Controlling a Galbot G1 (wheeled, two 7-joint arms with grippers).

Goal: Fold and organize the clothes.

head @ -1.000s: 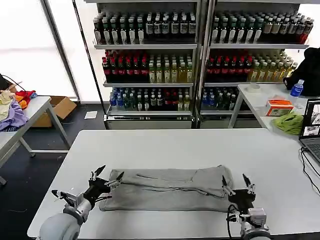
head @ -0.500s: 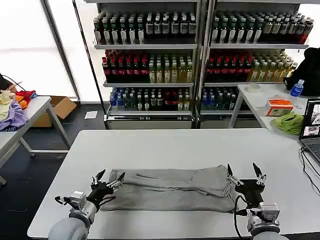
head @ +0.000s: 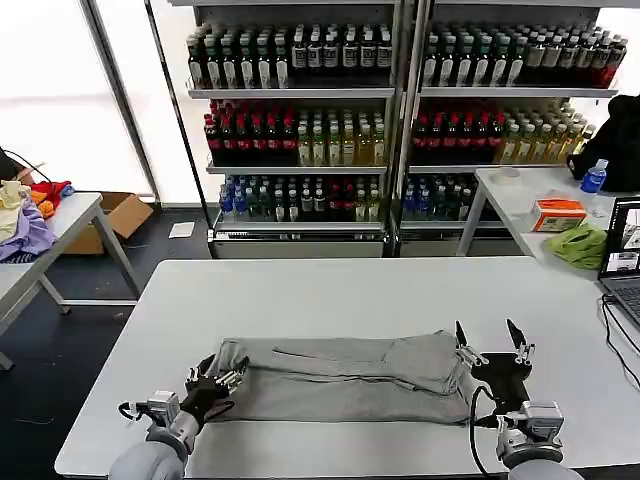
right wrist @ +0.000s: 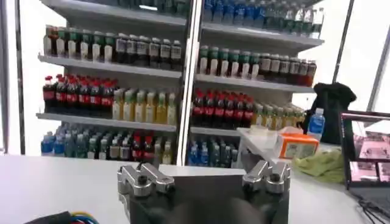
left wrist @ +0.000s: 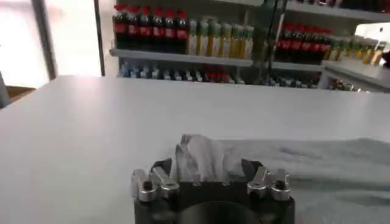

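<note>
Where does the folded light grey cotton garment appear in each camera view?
Head view: the folded light grey cotton garment lies across the white table's near half.
Left wrist view: garment bunched against the left gripper.
Right wrist view: not in it.
Shared landmark: drink-bottle shelves.

Tabletop point(head: 350, 290) behind the folded clothes point(head: 340, 378) is bare all the way to its far edge, free passage there. Clothes span most of the near strip, with only a narrow bare surface in front of them between the two arms. Left gripper point(head: 215, 380) sits on the clothes' left end, jaws pinched on a bunch of fabric. Right gripper point(head: 492, 345) stands at the clothes' right end, jaws spread, bare tabletop beyond it. Laptop point(head: 622, 265) and cables crowd the tabletop's far-right edge. Bottle shelves point(head: 400, 120) stand well behind.
</note>
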